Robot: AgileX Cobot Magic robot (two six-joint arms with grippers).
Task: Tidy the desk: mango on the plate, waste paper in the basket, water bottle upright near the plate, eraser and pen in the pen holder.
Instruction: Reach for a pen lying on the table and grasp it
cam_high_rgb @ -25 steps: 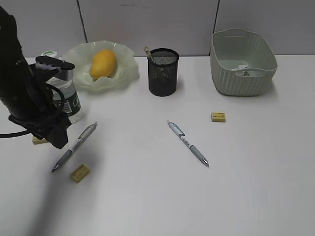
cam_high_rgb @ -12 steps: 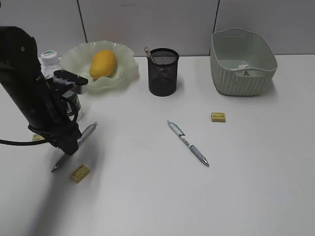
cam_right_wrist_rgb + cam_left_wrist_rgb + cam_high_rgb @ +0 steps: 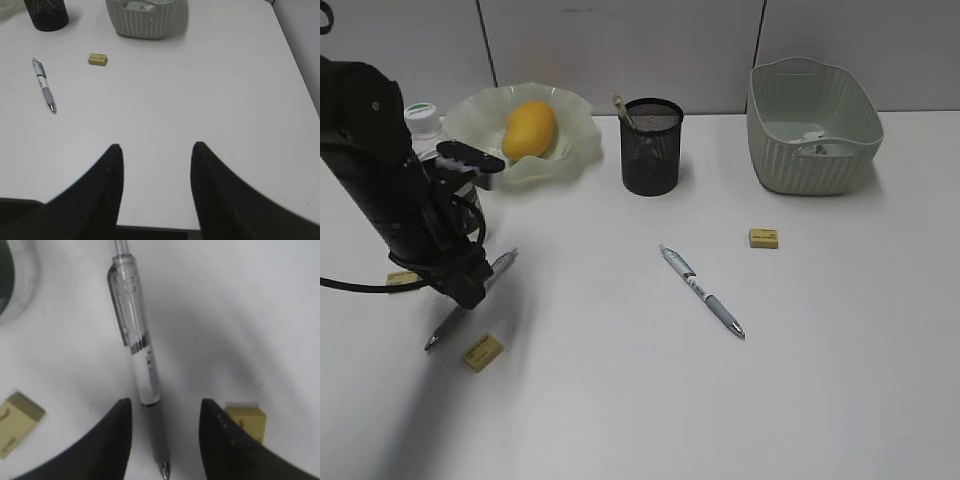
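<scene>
Lower right: bare surface (image 3: 720, 420), open passage.
Centre: pen (image 3: 701, 291) lies alone, free room all round.
Left: arm (image 3: 390, 200) crowds bottle (image 3: 423, 125) and left pen (image 3: 470, 298); erasers (image 3: 482, 352) flank it.
Top: plate (image 3: 570, 130), holder (image 3: 651, 146), basket (image 3: 812, 125) line the back.

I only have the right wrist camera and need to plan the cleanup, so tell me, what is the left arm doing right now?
Observer: The left gripper is low over a second pen, with open jaws either side of its barrel, not gripping.
Operator: Any erasers over there? I see just one.
Observer: Two more: a near eraser on one side of that pen, partly behind a finger, a far eraser on the other.
Operator: Is the mango on the plate?
Observer: Yes, the mango lies in the plate.
</scene>
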